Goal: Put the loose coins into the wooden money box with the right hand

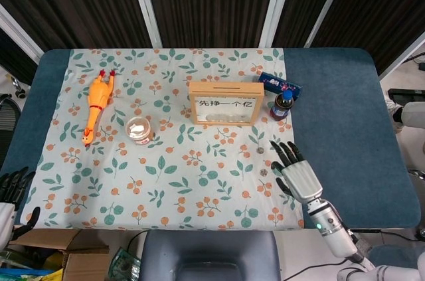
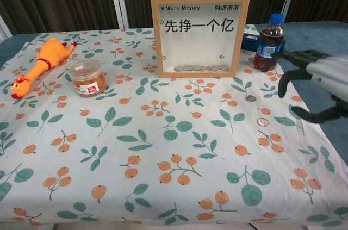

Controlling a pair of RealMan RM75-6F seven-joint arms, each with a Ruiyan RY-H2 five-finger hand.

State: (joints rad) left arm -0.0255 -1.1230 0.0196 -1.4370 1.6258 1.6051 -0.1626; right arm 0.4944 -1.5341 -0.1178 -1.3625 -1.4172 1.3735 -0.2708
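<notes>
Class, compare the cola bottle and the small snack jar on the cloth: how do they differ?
The cola bottle is tall and slim with a blue cap; the snack jar is short and wide with a clear lid. The bottle holds dark liquid, the jar orange-brown contents. The bottle stands right of the money box, the jar left. Both are upright.

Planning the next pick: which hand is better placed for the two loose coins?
Right. The right hand hovers open beside the small silver coins; the left hand sits off the table's near left corner.

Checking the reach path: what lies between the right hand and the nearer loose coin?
Only bare leaf-print cloth, chest view: right hand open beside the small silver coin.
</notes>
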